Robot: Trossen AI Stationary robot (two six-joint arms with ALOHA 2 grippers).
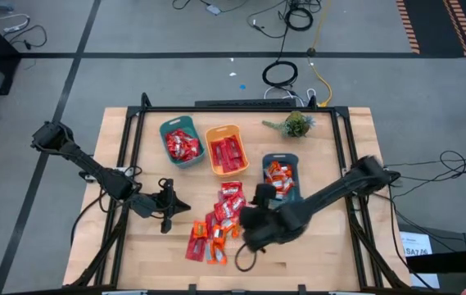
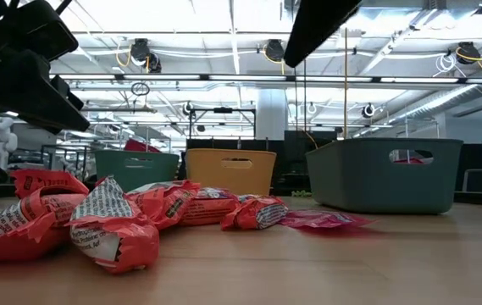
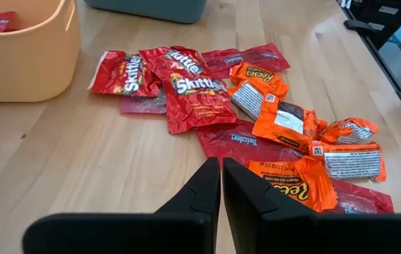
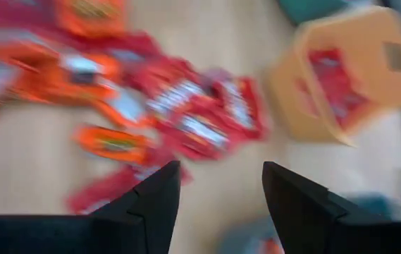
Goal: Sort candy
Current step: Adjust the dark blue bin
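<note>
Candy (image 1: 219, 221) lies just beside open right pincer (image 1: 247, 232).

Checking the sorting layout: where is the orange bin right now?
In the high view the orange bin sits mid-table toward the far edge, between the teal bin on its left and another teal bin on its right.

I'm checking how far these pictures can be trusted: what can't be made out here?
- Right wrist view: motion blur; wrapper print on the candy pile unreadable.
- High view: the right arm covers the table beside the pile.
- Low view: the walls of the teal bin and orange bin hide their contents.
- Left wrist view: the orange bin is cut by the edge.
</note>
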